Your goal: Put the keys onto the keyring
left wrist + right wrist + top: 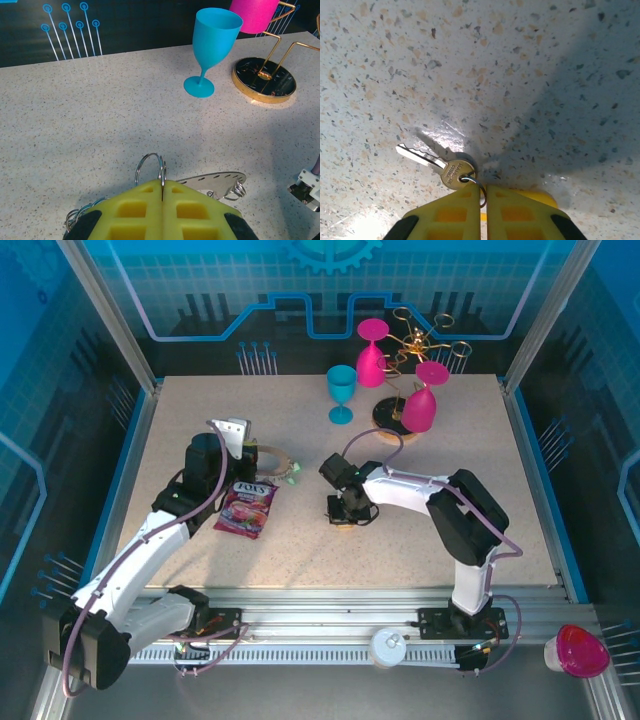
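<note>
Left arm (130,565) and right arm (410,485): white shells, black joints, mauve cables (372,432); left end effector (162,192) and right end effector (483,197) show yellow gridded pads (135,212).

Speckled table (300,550): blue goblet (341,390), upper centre; gold rack (413,341) bearing pink goblets (372,360), upper right; purple snack packet (246,508), centre left.

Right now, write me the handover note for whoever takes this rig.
Left gripper: shut on a wire loop of the keyring, left of centre.
Right gripper: slightly open around the small ring of a silver key, mid-table, apart from the keyring.
Done: keyring gripped.
Left: bring the key over and thread it onto a loop.
</note>
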